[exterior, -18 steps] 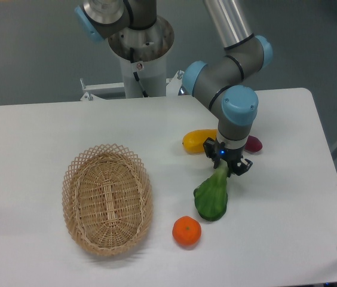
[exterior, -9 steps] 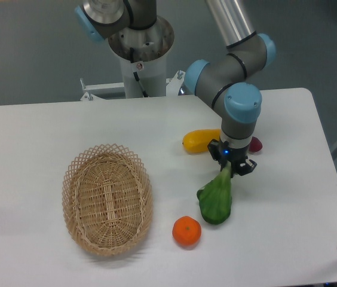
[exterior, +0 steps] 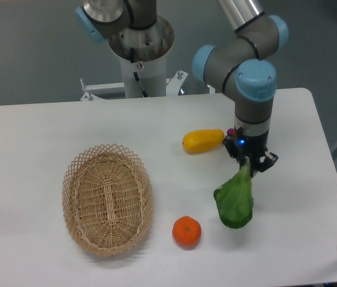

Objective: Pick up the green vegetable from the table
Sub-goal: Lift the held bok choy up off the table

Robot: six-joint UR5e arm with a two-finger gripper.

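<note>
one wicker basket empty; hand clenched on green vegetable stalk.

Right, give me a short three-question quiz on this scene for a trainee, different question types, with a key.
1. True or false: the gripper is shut on the pale stalk end of the green vegetable, with the leaves hanging below it.
2. Multiple choice: which item sits nearest the wicker basket on the table? A) the orange B) the yellow vegetable C) the green vegetable
3. Fill in the blank: the basket holds ____ items.

Key: 1. true. 2. A. 3. no (it is empty).
</note>
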